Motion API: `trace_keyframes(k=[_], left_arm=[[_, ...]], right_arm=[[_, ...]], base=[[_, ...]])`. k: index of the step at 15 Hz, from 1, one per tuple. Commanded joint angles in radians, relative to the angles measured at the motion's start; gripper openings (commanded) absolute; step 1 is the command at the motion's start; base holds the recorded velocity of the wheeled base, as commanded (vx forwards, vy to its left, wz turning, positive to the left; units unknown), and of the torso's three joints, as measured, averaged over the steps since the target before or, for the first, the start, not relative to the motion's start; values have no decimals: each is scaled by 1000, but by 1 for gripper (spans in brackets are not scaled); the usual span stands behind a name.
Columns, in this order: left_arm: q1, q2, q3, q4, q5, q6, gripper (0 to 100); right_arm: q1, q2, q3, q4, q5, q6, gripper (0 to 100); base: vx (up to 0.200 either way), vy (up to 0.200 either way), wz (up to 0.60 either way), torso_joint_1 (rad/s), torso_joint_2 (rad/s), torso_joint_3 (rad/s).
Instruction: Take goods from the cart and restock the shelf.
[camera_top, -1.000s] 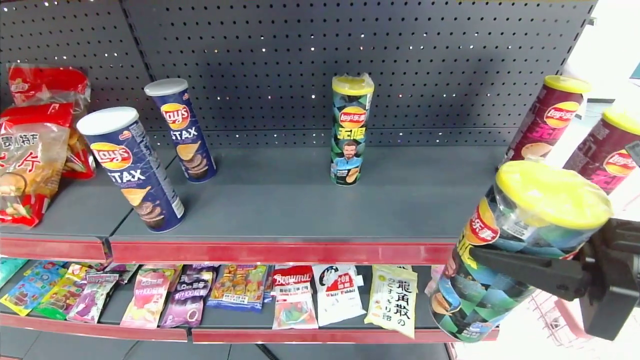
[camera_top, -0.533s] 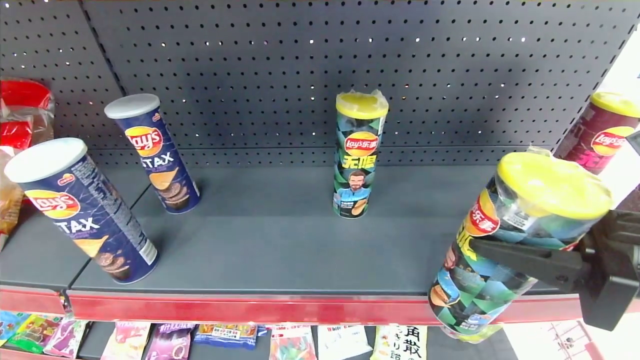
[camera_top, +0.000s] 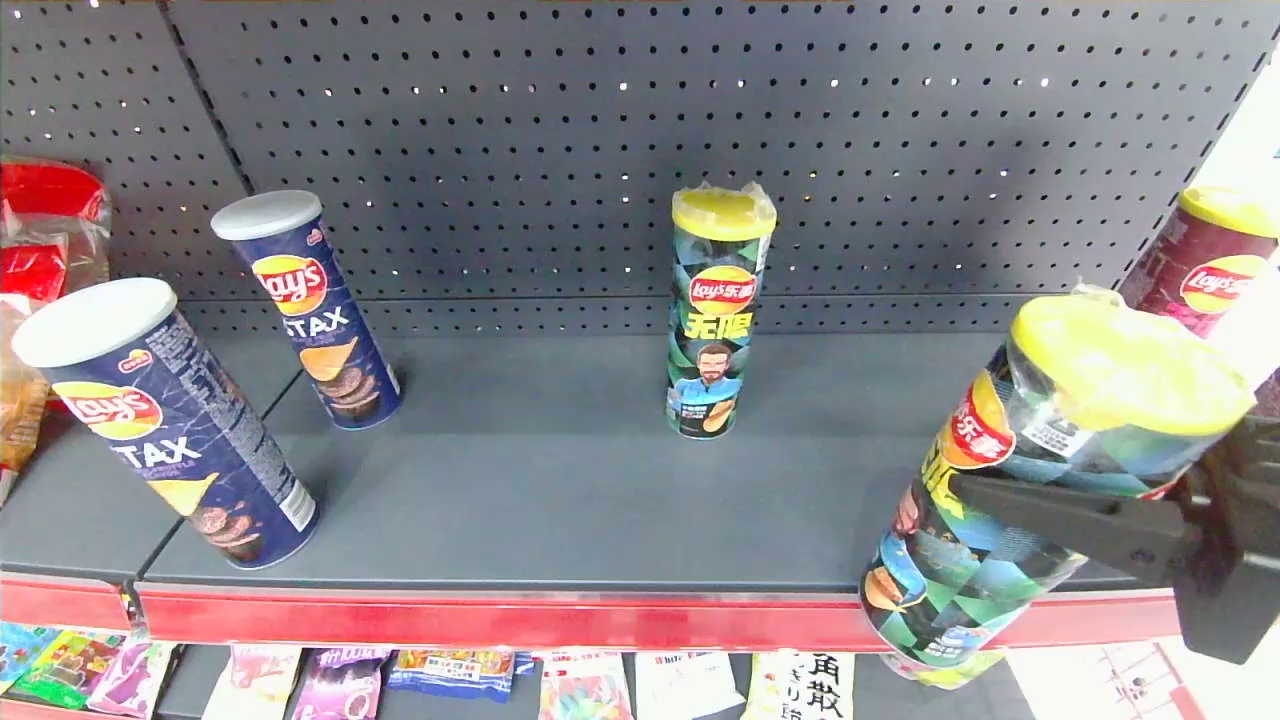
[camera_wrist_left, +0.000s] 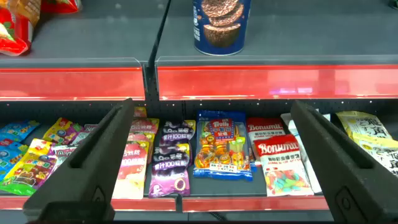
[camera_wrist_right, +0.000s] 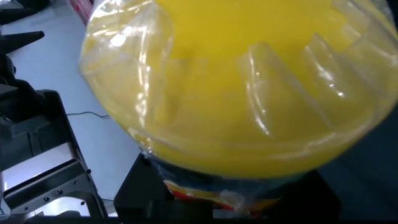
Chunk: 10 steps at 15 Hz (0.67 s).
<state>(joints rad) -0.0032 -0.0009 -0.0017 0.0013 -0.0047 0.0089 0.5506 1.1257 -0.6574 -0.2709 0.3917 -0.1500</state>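
Observation:
My right gripper (camera_top: 1090, 505) is shut on a yellow-lidded green chip can (camera_top: 1010, 480), held tilted in front of the shelf's right front edge. Its yellow lid (camera_wrist_right: 249, 87) fills the right wrist view. A matching green chip can (camera_top: 712, 315) stands upright at the middle back of the grey shelf (camera_top: 560, 500). My left gripper (camera_wrist_left: 211, 162) is open, facing the lower shelf of snack bags (camera_wrist_left: 224, 146), below the red shelf edge (camera_wrist_left: 273, 81).
Two blue chip cans (camera_top: 165, 425) (camera_top: 310, 310) stand on the shelf's left, with red snack bags (camera_top: 45, 240) beyond. A maroon can (camera_top: 1210, 260) stands at the far right. Bare shelf lies between the middle can and the held one.
The head camera shifted closer to the upper shelf one second ago. Since half a second ago the held can moved slightly right and up.

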Motion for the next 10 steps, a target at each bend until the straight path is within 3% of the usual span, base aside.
trace_keyframes(k=[1, 9, 10], left_arm=[[0, 1, 0, 0, 0, 2, 100], [0, 1, 0, -6, -15, 13, 100], [-17, 84, -152, -20, -37, 5, 100]], right_arm=[[0, -18, -1, 1, 1, 0, 0], [3, -34, 21, 1, 1, 1, 0], [11, -32, 12, 1, -2, 1, 0]], base=[[0, 0, 0, 0, 0, 0], [0, 0, 0, 0, 0, 0], [0, 0, 0, 0, 0, 0]])
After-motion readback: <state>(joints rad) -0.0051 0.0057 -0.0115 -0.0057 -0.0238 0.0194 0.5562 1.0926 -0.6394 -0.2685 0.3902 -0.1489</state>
